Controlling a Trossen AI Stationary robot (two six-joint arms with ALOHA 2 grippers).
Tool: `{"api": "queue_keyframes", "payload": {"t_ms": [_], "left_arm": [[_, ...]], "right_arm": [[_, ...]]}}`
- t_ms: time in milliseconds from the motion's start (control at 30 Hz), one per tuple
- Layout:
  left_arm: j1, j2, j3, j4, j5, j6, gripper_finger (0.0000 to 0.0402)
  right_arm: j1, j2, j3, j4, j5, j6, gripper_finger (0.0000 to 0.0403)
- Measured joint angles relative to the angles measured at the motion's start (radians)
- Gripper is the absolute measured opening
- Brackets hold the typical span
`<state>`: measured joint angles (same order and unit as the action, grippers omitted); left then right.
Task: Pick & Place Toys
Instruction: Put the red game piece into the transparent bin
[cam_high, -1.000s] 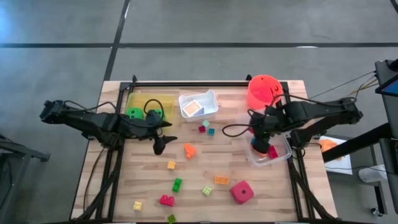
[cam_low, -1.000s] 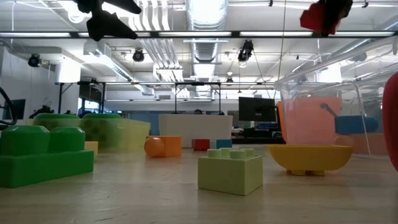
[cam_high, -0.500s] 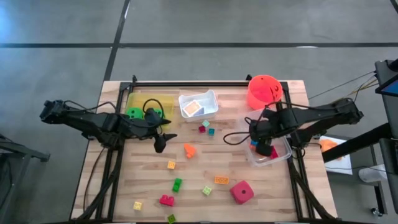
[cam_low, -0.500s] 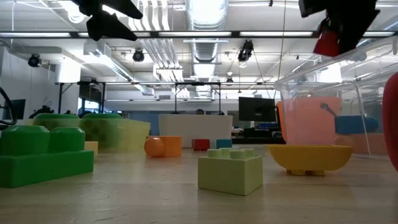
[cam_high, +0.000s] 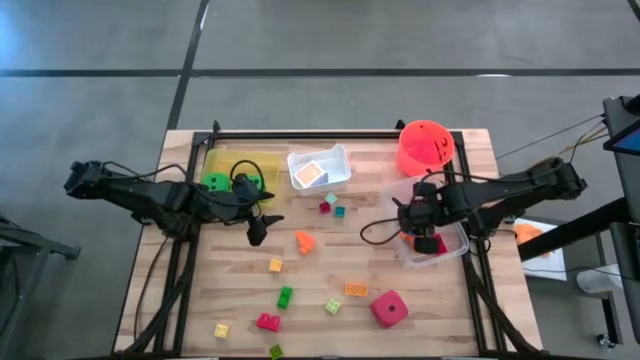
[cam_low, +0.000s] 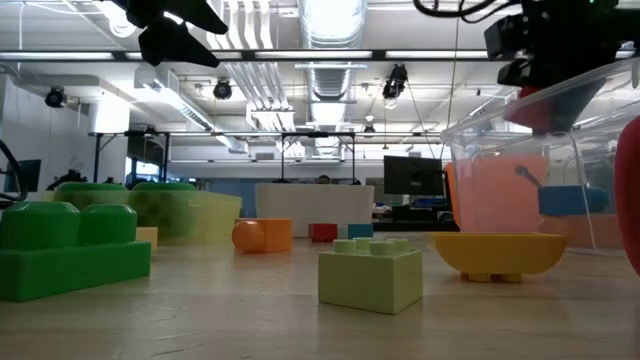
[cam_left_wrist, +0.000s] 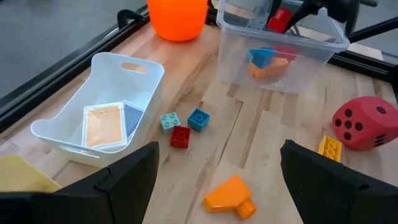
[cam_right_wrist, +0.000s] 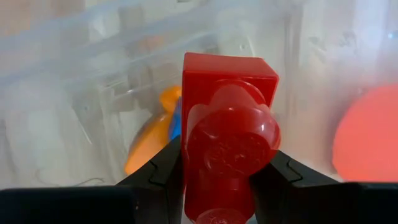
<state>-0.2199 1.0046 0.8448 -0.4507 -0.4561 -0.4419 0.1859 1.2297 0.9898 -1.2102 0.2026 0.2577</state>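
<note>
Right gripper (cam_right_wrist: 224, 186) has dropped into the clear tray (cam_high: 455, 246). Red brick (cam_right_wrist: 227, 146) sits pinched between its fingers. Left gripper (cam_high: 257, 232) hangs open.

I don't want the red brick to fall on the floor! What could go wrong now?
The right gripper holds the red brick over the clear tray, near its rim. If it lets go too close to the edge, the brick might hit the rim and tumble onto the table. It could also land on the blue brick and orange piece inside and bounce. The left gripper waits open, far away.
</note>
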Motion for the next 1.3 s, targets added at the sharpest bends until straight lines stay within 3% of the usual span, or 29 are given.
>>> {"api": "queue_keyframes", "payload": {"t_ms": [767,1300], "left_arm": [[0.0,0.0,0.0,-0.012,0.0,0.0,0.0322],[0.0,0.0,0.0,-0.019,0.0,-0.001,0.0322]], "right_arm": [[-0.077,0.003,-0.178,0.159,-0.018,-0.002,0.0122],[-0.141,0.003,-0.192,0.175,-0.028,0.056,0.0122]]}}
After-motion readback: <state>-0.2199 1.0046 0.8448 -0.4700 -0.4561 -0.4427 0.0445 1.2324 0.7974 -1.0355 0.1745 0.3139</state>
